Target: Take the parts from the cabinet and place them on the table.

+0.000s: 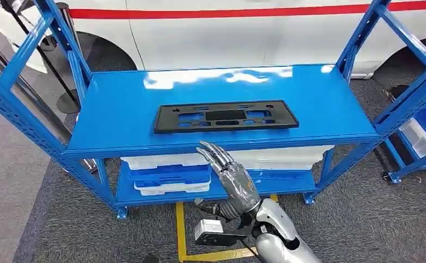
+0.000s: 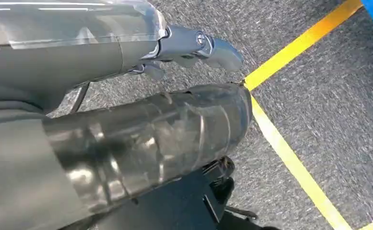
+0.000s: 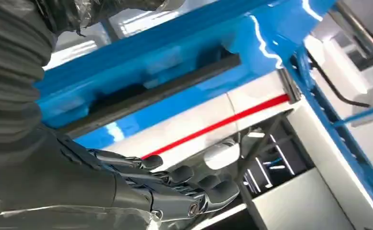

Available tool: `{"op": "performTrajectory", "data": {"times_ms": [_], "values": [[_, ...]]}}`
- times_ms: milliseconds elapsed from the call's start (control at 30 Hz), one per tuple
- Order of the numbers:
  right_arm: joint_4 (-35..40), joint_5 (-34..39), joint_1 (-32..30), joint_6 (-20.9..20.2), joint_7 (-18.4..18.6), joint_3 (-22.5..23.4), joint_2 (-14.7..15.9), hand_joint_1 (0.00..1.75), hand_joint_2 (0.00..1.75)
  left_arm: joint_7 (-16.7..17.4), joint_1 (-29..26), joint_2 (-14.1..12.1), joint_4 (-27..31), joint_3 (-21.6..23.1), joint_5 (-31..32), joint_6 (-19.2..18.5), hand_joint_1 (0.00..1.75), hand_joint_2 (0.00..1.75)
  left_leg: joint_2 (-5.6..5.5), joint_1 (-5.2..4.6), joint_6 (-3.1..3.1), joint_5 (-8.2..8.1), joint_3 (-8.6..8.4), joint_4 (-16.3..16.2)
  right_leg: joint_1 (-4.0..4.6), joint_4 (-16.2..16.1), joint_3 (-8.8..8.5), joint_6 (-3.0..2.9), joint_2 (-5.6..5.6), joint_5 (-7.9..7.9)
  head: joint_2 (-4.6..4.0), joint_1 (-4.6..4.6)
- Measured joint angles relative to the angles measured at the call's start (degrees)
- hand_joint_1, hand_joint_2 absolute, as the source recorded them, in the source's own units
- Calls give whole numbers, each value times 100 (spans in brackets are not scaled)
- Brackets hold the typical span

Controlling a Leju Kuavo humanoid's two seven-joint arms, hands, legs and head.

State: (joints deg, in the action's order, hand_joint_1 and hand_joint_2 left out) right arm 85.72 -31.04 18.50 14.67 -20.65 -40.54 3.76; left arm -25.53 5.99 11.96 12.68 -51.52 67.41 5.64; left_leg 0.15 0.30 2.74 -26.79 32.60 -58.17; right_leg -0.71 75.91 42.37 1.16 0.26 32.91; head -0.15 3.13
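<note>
Black part (image 1: pixel 226 116) lies flat mid top shelf (image 1: pixel 117 109) of blue rack. Right hand (image 1: pixel 227 170) empty, fingers apart, raised just below shelf front edge. Left hand (image 2: pixel 194 45) hangs low, state unclear. Risk: thin flat part gives little to grip, fingers may push it back or knock the edge

This looks like a car workshop or factory floor. A white car (image 1: pixel 243 27) with a red stripe stands at 12 o'clock behind a blue steel rack (image 1: pixel 227 98). White bins (image 1: pixel 167 172) sit on the rack's lower shelf, and another bin rack (image 1: pixel 424 131) stands at 3 o'clock. Yellow tape (image 1: pixel 180 230) marks the grey carpet (image 1: pixel 364 224) at 6 o'clock.
</note>
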Motion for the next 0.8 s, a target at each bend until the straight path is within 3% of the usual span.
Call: {"op": "performTrajectory", "data": {"times_ms": [33, 100, 167, 233, 300, 333, 433, 467, 500, 533, 600, 633, 667, 767, 800], "values": [[0, -22, -4, 17, 11, 17, 15, 0, 175, 0, 1, 0, 0, 0, 0, 0, 0, 0, -8, -6, 2, -14, -16, -5, 2, -319, -138, -21, 0, -236, 0, -2], [26, -59, -4, 28, 24, 50, 33, 0, 175, 0, 1, 2, 0, 2, 9, 0, 0, 0, -14, -13, -25, -53, -71, -8, 14, -1321, -614, -91, -1, -758, 0, 0], [50, -94, -3, 37, 28, 70, 57, 0, 175, 0, 7, 4, -11, 4, 9, -4, 0, 0, -17, -51, -66, -84, -52, -32, 67, -1670, -769, -121, -8, -693, 0, 0], [52, -120, -36, 44, 46, 94, 83, 0, 175, 0, 8, 4, -11, 2, 9, -4, 0, 0, -11, -32, -117, -84, -56, 6, 85, -1651, -751, -141, 3, -682, 0, -2], [96, -149, -60, 50, 59, 125, 100, 0, 175, 0, 22, 0, -11, 4, 9, -7, 0, 0, -4, -40, -187, -148, -60, -17, 10, -1757, -827, -197, 1, -713, 0, -9], [98, -157, -50, 59, 59, 131, 105, 0, 175, 0, 20, 2, -11, 4, 9, -4, 0, 0, -11, -28, -213, -238, -14, -170, 17, -1783, -863, -206, 4, -711, 0, -4], [107, -192, -76, 76, 59, 135, 109, 0, 175, 0, 12, 2, -13, 7, 11, -4, 0, 0, -12, -3, -269, -755, 623, -1394, 29, -1777, -897, -281, -20, -669, 0, -11], [107, -210, -94, 85, 59, 138, 116, 0, 175, 0, -2, 2, -15, 7, 13, -4, 0, 0, -12, 9, -291, -795, 816, -1708, 31, -1775, -908, -285, -19, -656, 0, -13], [109, -225, -119, 101, 61, 140, 120, 0, 175, 0, -15, 2, -15, 7, 13, 0, 0, 0, -11, 27, -304, -674, 857, -1702, 30, -1772, -930, -282, -12, -637, 0, -11], [111, -247, -138, 114, 66, 153, 127, 0, 175, 0, -17, 0, -15, 7, 15, 2, 0, 0, -10, 43, -312, -468, 779, -1468, 26, -1767, -953, -273, -4, -616, 0, -13], [120, -297, -157, 138, 76, 170, 151, 0, 175, 0, -12, -4, -15, 7, 15, 11, 0, 0, -7, 69, -314, 92, 366, -520, 7, -1725, -1014, -228, 8, -546, 0, -13], [136, -319, -166, 146, 76, 179, 164, 0, 175, 2, -16, -2, -15, 4, 15, 11, 0, 0, -7, 79, -311, 129, 237, -201, 7, -1708, -1019, -192, 7, -509, 0, -9], [149, -349, -169, 157, 79, 197, 181, 0, 175, 9, -9, -2, -22, 7, 13, 11, 0, 0, -18, 36, -295, 69, 156, -80, 49, -1656, -996, -153, 15, -484, 0, -13], [188, -444, -196, 173, 96, 225, 242, 0, 175, 15, -31, -7, -22, 4, 15, 11, 0, 0, -32, 16, -173, 45, 182, -115, 36, -1700, -1006, -89, 8, -483, 0, -6], [201, -459, -199, 177, 96, 236, 258, 0, 175, 15, -30, -7, -22, 4, 15, 11, 0, 0, -29, 43, -120, 66, 147, -68, 27, -1682, -1006, -42, 8, -440, 0, -11]]}}
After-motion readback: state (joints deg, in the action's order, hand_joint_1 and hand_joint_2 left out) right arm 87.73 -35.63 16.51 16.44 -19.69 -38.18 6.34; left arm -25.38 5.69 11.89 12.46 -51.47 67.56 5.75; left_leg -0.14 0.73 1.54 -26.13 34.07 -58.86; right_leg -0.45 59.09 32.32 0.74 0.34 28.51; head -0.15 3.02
